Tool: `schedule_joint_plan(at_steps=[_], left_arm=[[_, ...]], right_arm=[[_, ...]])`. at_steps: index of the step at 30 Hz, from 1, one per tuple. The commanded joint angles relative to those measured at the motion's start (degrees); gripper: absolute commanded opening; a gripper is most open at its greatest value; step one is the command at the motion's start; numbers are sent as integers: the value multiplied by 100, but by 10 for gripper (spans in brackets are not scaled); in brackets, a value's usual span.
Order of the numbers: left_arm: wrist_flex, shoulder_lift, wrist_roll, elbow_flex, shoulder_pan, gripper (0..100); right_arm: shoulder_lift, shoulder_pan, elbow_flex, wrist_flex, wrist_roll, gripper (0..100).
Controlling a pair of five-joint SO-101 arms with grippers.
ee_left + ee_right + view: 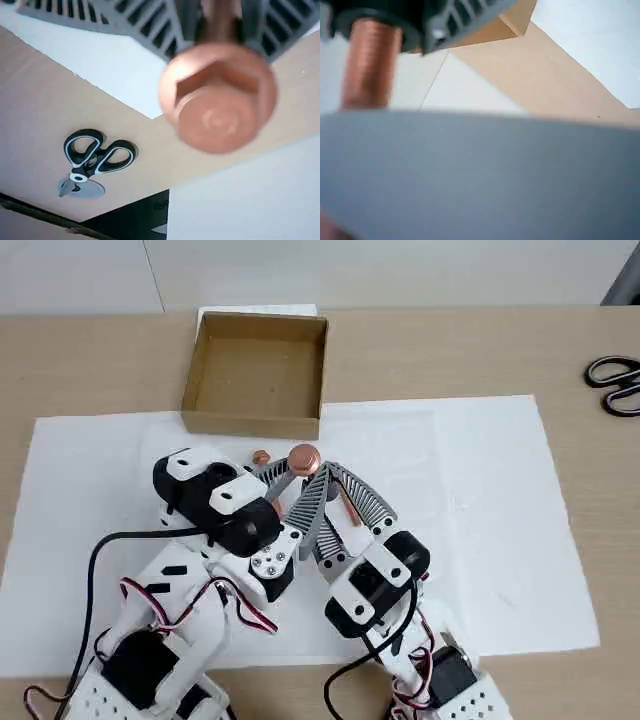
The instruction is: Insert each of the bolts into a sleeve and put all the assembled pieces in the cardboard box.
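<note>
High view: the pale wood-grain tabletop (90, 360) carries a broad, smooth white paper sheet (480, 500). Two white-and-black arms with red and black wires lean over the sheet and meet near its middle.

At the sheet's far edge stands a square, open cardboard box (255, 425) with plain brown walls. Black-handled scissors (615, 383) lie well apart near the tabletop's edge.

The left claw (300, 472) has grey, ribbed, wedge-shaped fingers (140, 25). It is closed on a copper bolt (304, 458) with a flanged head that has an angular shape in it, held just in front of the box. In the right wrist view its shaft (370, 65) is finely threaded.

The right claw (343, 488) sits just beside it, and I cannot tell how far open it is. A thin copper rod (349, 508) shows at that claw. A small round copper piece (261, 457) rests on the paper beside the left claw.
</note>
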Motion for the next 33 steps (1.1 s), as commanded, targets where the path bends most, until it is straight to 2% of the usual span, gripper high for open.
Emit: schedule_joint_plan(at_steps=[1,8,18,21,25,33], left_arm=[[26,35,-26,-22,0,9],[343,35,-26,-13,35,8],[396,44,-26,-13,44,12],[404,44,-26,-13,26,66],[853,44,-26,-22,26,171],[932,35,-26,-57,9,177]], right_arm=[[-84,-13,35,-92,18,6],[-84,-13,35,-92,18,6],[-84,-22,35,-92,18,6],[-84,-22,35,-92,18,6],[-84,-22,35,-92,18,6],[-84,-22,35,-92,18,6]])
